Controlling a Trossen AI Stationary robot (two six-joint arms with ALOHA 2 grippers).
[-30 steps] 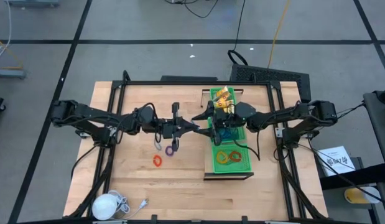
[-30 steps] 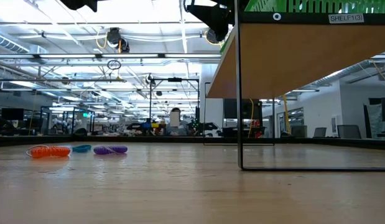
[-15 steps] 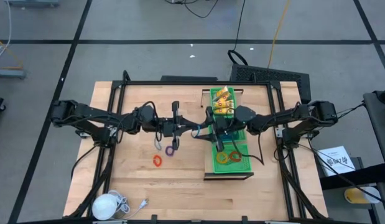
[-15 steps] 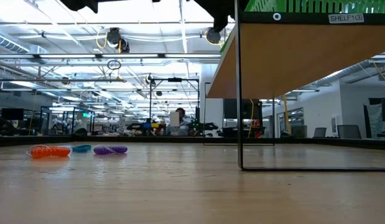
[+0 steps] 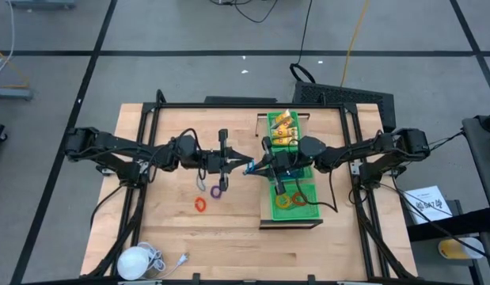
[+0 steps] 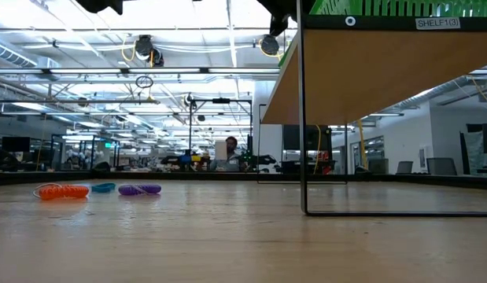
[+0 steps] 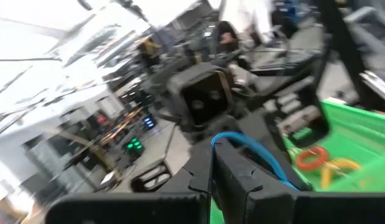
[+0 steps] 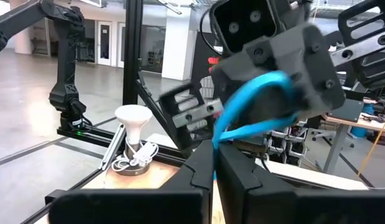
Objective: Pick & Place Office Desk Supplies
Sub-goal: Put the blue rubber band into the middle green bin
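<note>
Above the table's middle my two grippers meet tip to tip, both shut on one thin blue ring (image 5: 249, 168). My left gripper (image 5: 241, 165) comes from the left, my right gripper (image 5: 257, 167) from the right, beside the green mesh tray (image 5: 306, 207) on its raised shelf. In the tray lie yellow packets (image 5: 284, 127) and orange and yellow rings (image 5: 292, 199). On the wood lie a purple ring (image 5: 218, 189), a red-orange ring (image 5: 200, 204) and a small blue one (image 6: 103, 187). My left gripper pinches the blue ring's one end (image 7: 216, 140) between its two fingertips, coming level from the table's left. The ring is lifted clear of the table and loops away from the fingers (image 7: 267, 155). My right gripper pinches the ring's opposite end (image 8: 217, 142) between its two fingertips, coming level from the table's right. The ring runs from its tips up to the left gripper (image 8: 276, 81), clear of the table.
A white round object with a cord (image 5: 136, 260) sits at the near left corner. The shelf's thin black leg (image 6: 303, 118) stands on the table under the tray. A black frame (image 5: 229, 105) rims the tabletop. A person (image 6: 230, 149) shows far behind in the room.
My right gripper, open a second ago beside the tray's left edge, has rolled a little and shut on the blue ring that my left gripper holds out. The left gripper has kept still with the ring.
</note>
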